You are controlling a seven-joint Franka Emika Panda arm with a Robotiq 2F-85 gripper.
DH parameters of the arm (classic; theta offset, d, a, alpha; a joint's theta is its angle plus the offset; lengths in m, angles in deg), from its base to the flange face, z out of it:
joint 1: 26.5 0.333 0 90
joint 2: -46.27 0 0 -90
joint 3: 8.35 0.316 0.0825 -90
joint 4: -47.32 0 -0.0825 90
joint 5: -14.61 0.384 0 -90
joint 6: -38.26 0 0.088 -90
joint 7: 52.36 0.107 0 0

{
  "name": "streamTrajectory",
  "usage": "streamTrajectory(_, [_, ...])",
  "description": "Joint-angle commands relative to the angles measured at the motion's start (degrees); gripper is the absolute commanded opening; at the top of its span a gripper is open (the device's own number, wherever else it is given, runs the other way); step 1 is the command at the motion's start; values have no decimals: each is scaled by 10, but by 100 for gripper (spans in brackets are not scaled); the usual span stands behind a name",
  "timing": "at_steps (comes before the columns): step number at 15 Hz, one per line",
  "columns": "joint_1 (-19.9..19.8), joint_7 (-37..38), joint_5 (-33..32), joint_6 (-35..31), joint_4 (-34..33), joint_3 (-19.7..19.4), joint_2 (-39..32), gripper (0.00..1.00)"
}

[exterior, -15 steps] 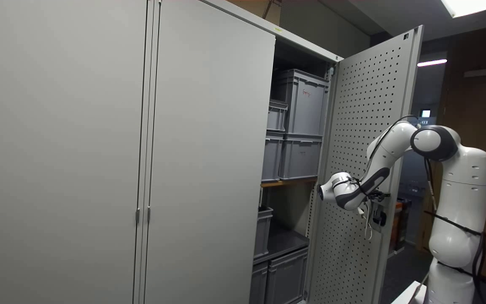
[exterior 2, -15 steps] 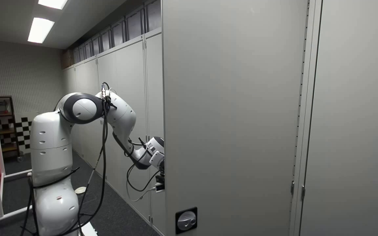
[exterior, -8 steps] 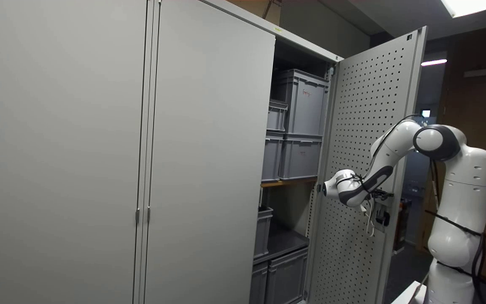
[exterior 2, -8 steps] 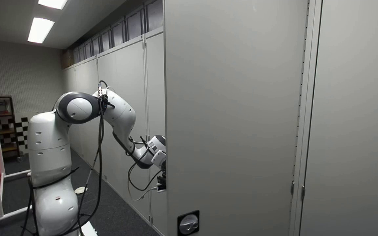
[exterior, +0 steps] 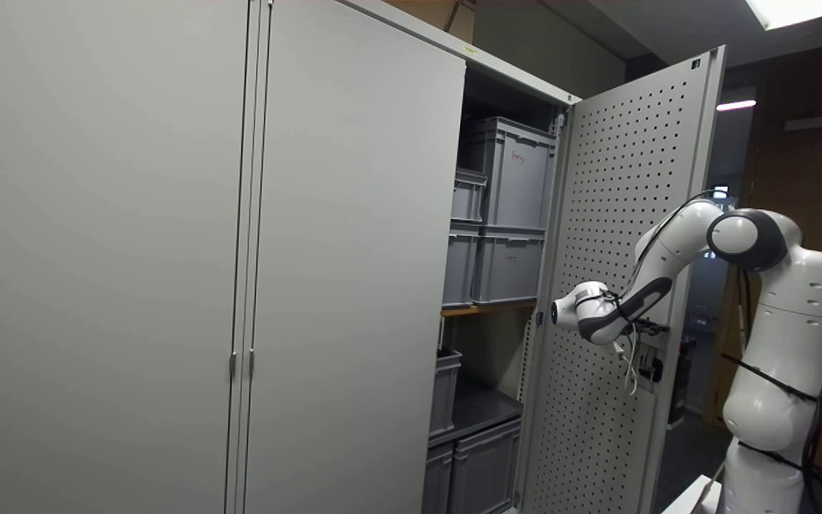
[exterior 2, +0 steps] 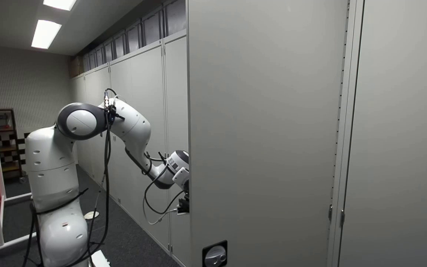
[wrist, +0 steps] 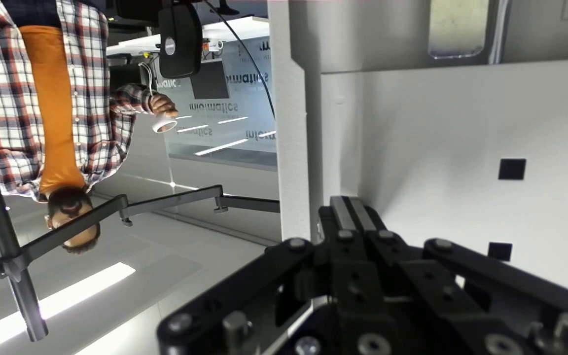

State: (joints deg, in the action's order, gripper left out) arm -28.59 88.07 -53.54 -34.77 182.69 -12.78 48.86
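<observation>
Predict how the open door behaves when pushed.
Likely swings rather than tips: the open door meets the cabinet along one upright edge. Probably stiff: it looks flat in both exterior views, with a rim in the wrist view. Perhaps slippery for the shut end effector: the inner face looks smooth between the holes.

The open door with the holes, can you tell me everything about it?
The door is tall and grey, like painted metal. Its inside face has rows of small square holes; its outside face is smooth, with a round silvery handle in a black frame. It stands upright and open beside grey boxes. The robot's jaws, shut, are right by its inside face near the free edge; I can't tell if they touch.
</observation>
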Motion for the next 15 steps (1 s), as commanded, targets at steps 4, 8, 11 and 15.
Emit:
streamTrajectory(4, [-23,-53,-44,-67,17,-17,45,0])
streamTrajectory(8, [-30,-63,-57,-87,23,-26,57,0])
streamTrajectory(11, [-34,-66,-70,-97,28,-29,65,0])
streamTrajectory(15, [-36,-62,-109,-129,33,-36,72,0])
